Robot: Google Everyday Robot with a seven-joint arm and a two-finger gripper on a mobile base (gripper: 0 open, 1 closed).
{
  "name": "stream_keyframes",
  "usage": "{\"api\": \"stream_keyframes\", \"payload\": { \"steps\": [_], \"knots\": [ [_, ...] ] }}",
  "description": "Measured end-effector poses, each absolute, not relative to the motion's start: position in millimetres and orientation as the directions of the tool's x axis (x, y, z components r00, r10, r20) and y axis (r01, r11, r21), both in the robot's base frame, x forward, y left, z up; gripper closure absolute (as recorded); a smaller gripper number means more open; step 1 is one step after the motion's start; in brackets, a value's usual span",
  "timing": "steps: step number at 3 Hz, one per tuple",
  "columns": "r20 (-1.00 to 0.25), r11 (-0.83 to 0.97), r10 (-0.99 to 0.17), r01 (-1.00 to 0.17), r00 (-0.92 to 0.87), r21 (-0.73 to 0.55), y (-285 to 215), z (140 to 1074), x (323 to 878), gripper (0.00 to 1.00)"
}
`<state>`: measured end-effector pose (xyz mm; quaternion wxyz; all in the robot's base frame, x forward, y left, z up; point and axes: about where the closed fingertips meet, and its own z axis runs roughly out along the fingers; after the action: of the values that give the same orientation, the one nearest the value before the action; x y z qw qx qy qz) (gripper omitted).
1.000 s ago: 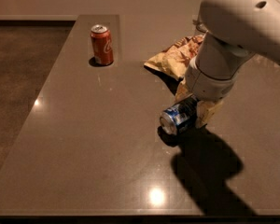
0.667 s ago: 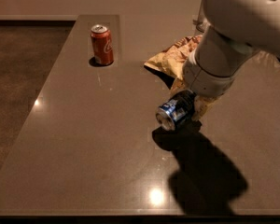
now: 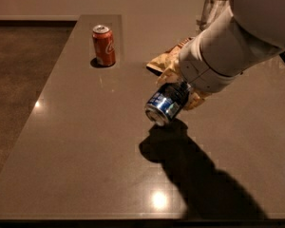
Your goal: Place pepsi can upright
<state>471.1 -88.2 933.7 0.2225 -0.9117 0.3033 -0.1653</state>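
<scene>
The pepsi can [image 3: 165,105] is dark blue with light markings and a silver end. It is held tilted, almost on its side, above the dark table [image 3: 85,165], its silver end facing down-left toward the camera. My gripper [image 3: 181,90] is shut on the can's far end, with pale fingers [image 3: 170,73] on either side of it. The white arm comes in from the upper right and hides the rest of the can. The shadow of the can and the arm lies on the table below.
A red-orange can [image 3: 104,45] stands upright at the table's far left. A crumpled tan snack bag [image 3: 170,57] lies just behind my gripper. The table's left edge drops to a dark floor [image 3: 19,80].
My gripper has lifted the pepsi can off the table and carried it up and to the left. Its shadow has separated from it. The red-orange can has not moved.
</scene>
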Motion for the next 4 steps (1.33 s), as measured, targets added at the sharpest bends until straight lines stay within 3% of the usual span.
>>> {"api": "stream_keyframes", "payload": {
  "steps": [2,4],
  "knots": [
    [0.429,-0.824,-0.423,-0.142,0.798,-0.548,-54,958,487,1.0],
    [0.476,-0.834,-0.397,-0.092,0.785,-0.545,-50,966,492,1.0]
  ]
}}
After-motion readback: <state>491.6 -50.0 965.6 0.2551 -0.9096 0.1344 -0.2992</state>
